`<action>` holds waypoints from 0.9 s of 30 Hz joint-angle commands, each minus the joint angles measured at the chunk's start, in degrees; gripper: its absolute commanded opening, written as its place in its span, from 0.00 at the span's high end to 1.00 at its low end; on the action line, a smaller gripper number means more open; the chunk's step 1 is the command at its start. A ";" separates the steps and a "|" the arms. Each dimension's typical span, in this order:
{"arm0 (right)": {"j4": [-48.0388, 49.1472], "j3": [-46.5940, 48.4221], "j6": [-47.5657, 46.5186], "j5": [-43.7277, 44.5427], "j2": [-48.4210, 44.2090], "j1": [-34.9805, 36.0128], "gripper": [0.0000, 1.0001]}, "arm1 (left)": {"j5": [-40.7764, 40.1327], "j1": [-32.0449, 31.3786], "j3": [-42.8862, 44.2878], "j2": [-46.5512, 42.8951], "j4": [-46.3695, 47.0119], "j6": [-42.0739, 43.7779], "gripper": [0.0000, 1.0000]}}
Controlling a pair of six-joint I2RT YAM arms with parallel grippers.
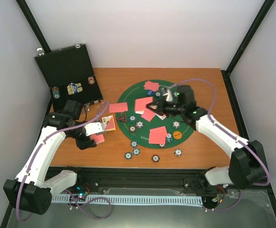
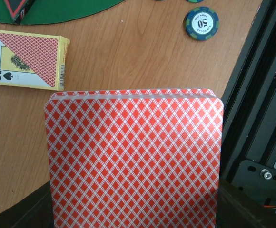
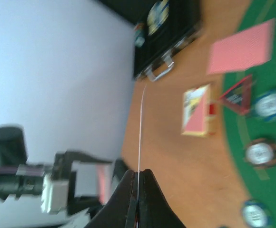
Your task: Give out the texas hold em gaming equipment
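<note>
Left jaws pinch a deck of red-backed cards (image 2: 133, 161) over bare surface (image 1: 109, 83), off the green mat (image 1: 131, 95) at 8 o'clock, just beside the card box (image 1: 110, 123). Right jaws are pressed together on a single card (image 3: 140, 130), seen edge-on, above mat ctr. That arm comes in from 4 o'clock & covers part of the felt. Triangle marker (image 1: 122, 117) sits at 9 o'clock inside the rim, orange button (image 1: 177, 135) approx 4–5. Card piles (image 1: 158, 135) & chips (image 1: 139, 124) lie on the felt, w/ outer chips (image 1: 155, 158) on wood at 6–7. Black case (image 1: 62, 64) stands open at 10.
</note>
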 commanded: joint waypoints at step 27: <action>-32.59 12.44 -28.15 8.98 27.96 -27.80 0.86 | -11.66 2.28 -21.11 -1.85 23.01 -0.68 0.81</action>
